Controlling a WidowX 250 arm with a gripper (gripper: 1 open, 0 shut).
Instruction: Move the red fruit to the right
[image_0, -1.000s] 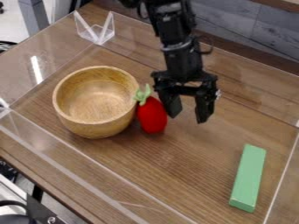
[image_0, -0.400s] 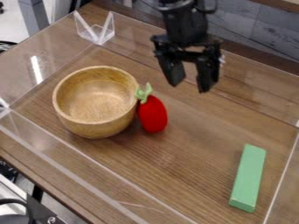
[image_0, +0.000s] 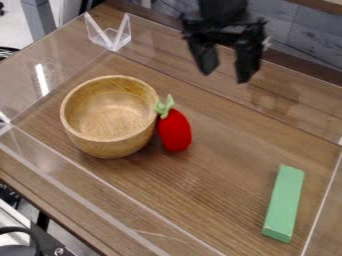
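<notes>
Red fruit (image_0: 173, 130): small, matte, rounded, strawberry-like, green leafy top; resting on brown wood-grain tabletop (image_0: 214, 190). Sitting right against outer wall of round light-wooden bowl (image_0: 111, 115), on bowl's right side, leaf end up and toward bowl rim. Much smaller than bowl. Appears to touch bowl wall; contact not fully resolvable.

Black two-fingered gripper (image_0: 225, 59): up and to right of bowl, well above and apart from red fruit, pointing steeply down. Fingers spread wide, nothing between them, nothing held.

Flat green rectangular block (image_0: 283, 202): lying on tabletop far to lower right of bowl, well apart from red fruit, long axis running roughly near-to-far.

Clear plastic folded stand (image_0: 108, 33): behind bowl, toward upper left.

Low transparent wall (image_0: 80, 200): bordering work area, passing just in front of and left of bowl.
</notes>
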